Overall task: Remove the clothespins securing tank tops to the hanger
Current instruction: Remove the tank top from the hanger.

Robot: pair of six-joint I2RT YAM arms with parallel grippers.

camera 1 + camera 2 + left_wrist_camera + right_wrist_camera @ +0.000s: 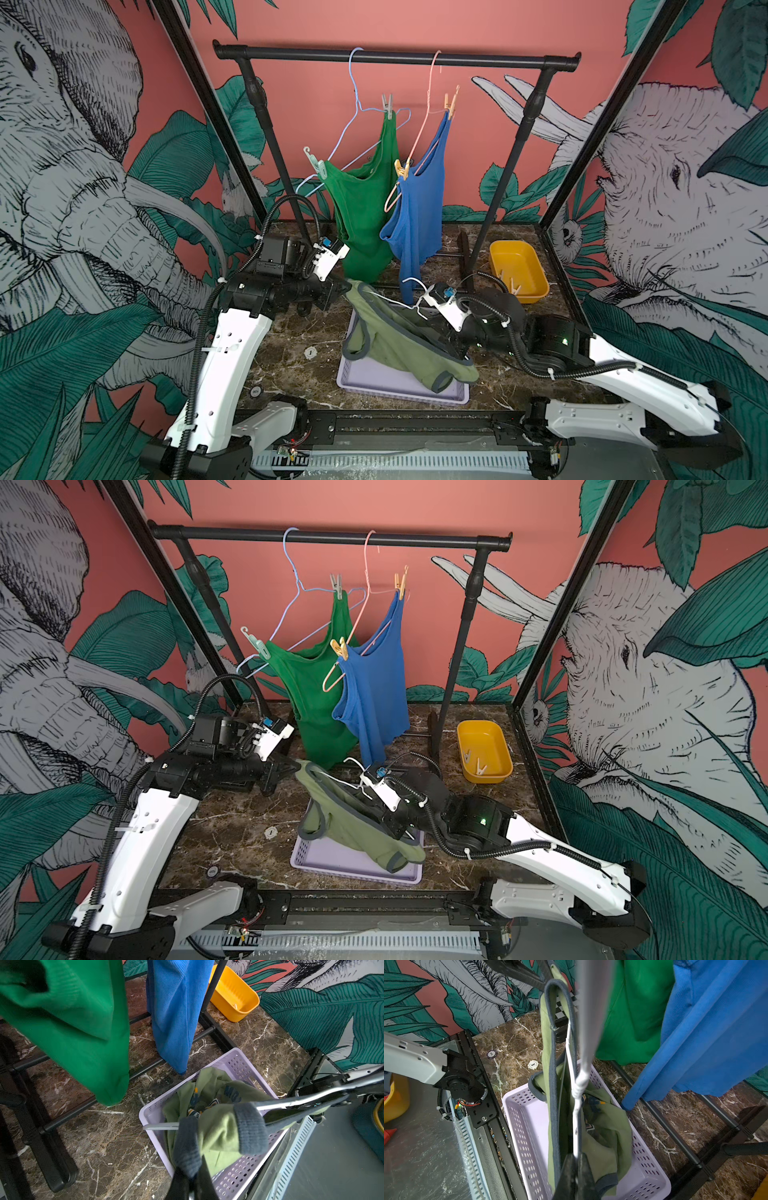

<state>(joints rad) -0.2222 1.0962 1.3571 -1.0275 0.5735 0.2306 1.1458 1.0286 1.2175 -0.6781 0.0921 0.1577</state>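
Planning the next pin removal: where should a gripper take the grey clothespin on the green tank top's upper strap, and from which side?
Take the grey clothespin by its two free legs, which stand up in a V above the wire of the blue hanger; its jaws point down onto the strap of the green tank top. Probably come from above, fingers outside the V, so closing opens it.

I see the green tank top [361, 216] and blue tank top [415, 216] hanging under the black rail [395, 56], each pegged by two clothespins [388, 106]. My left pincer [348, 288] pinches the olive tank top [399, 340], which drapes over the lavender basket [374, 386] on the bench [291, 353]. My right pincer [455, 351] sits closed in the fabric below the white hanger [414, 279]. Two more pegs [512, 286] lie in the yellow tub [519, 257].
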